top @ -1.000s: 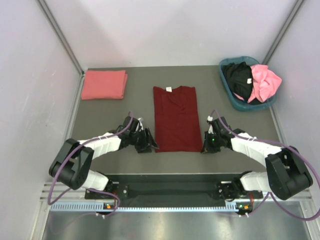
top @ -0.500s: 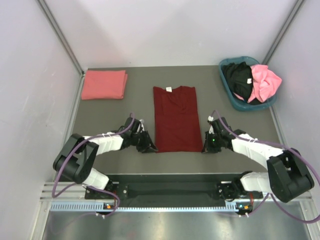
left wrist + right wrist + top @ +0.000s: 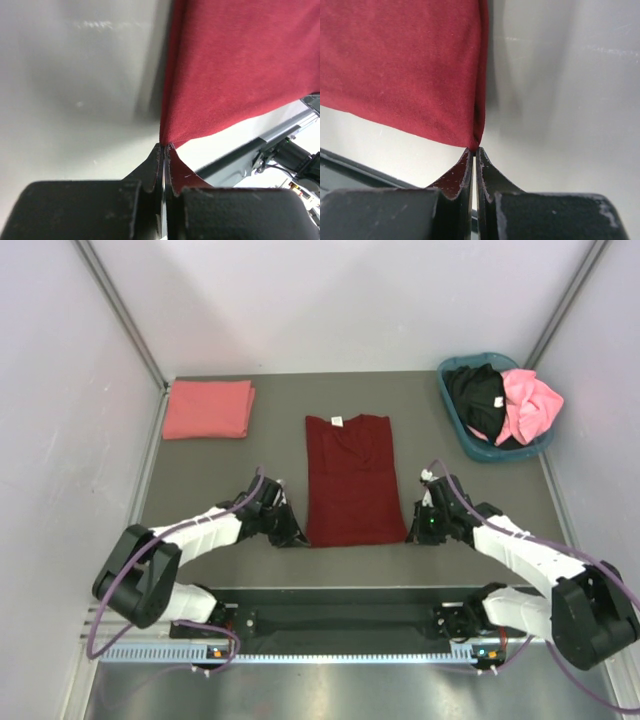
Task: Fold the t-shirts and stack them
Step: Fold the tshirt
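Observation:
A dark maroon t-shirt (image 3: 348,480) lies flat mid-table, sleeves folded in, collar at the far end. My left gripper (image 3: 299,537) is shut on its near left corner (image 3: 166,142), and my right gripper (image 3: 411,536) is shut on its near right corner (image 3: 476,145). Both corners are lifted slightly off the table. A folded salmon-pink t-shirt (image 3: 208,408) rests at the far left. A black t-shirt (image 3: 477,399) and a bright pink t-shirt (image 3: 528,405) are heaped in the teal basket (image 3: 466,442).
The basket stands at the far right corner by the wall. Grey walls close in both sides. A black rail (image 3: 340,620) runs along the near edge between the arm bases.
My left gripper slid in to the shirt's near left corner and closed on it. The right gripper stayed shut on its corner and drew slightly back, and the hem has risen a little.

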`<state>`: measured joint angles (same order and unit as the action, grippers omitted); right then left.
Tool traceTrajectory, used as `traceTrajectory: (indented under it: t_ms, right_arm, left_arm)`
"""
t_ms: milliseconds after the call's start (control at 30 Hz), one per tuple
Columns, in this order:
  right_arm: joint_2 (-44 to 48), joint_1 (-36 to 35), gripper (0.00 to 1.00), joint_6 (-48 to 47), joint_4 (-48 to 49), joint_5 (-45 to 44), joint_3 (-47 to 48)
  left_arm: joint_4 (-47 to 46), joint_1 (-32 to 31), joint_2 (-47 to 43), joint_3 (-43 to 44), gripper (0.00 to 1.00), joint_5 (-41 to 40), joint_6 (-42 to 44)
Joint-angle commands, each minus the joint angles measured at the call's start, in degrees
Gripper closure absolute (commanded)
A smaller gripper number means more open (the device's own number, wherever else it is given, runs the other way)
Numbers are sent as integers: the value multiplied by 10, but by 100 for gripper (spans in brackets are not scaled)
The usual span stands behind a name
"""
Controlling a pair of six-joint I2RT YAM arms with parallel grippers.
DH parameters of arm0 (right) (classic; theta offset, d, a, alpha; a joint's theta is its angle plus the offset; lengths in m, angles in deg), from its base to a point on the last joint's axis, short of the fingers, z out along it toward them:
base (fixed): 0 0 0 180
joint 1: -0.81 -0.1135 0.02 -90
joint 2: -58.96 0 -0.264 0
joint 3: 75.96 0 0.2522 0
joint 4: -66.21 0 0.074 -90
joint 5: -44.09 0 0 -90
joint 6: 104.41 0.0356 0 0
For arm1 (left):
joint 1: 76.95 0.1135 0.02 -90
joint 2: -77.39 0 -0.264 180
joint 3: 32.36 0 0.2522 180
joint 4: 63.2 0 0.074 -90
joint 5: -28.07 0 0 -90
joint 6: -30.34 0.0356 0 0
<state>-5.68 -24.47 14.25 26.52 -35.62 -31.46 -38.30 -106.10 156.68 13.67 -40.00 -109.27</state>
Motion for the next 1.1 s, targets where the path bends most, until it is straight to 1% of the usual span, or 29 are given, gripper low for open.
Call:
traceTrajectory:
  t_ms: [0, 233, 400, 700, 867, 900, 967, 1033, 1067]
  right_arm:
    - [30, -10, 100, 5, -26, -18, 8]
    - [75, -16, 100, 8, -37, -21, 22]
    - [107, -19, 100, 8, -66, -39, 48]
    - [167, -38, 100, 47, -132, -62, 32]
    - [206, -94, 100, 100, -148, -82, 12]
    - [210, -116, 100, 110, -149, -88, 10]
    - [210, -136, 100, 129, -147, -99, 13]
    - [208, -150, 100, 132, -138, -127, 22]
    - [204, -151, 100, 132, -136, -134, 35]
  left_arm:
    - [77, -3, -34, 31, 100, -15, -5]
    - [111, -3, -45, 66, 100, -14, -1]
    - [150, -6, -61, 90, 100, -26, -3]
    - [205, -38, -127, 79, 100, -45, -22]
    - [210, -78, -168, 47, 100, -55, -53]
    - [209, -83, -182, 43, 100, -56, -63]
    - [209, -86, -190, 39, 100, -57, -65]
    - [216, -86, -193, 49, 100, -73, -51]
    - [222, -87, -190, 73, 100, -83, -45]
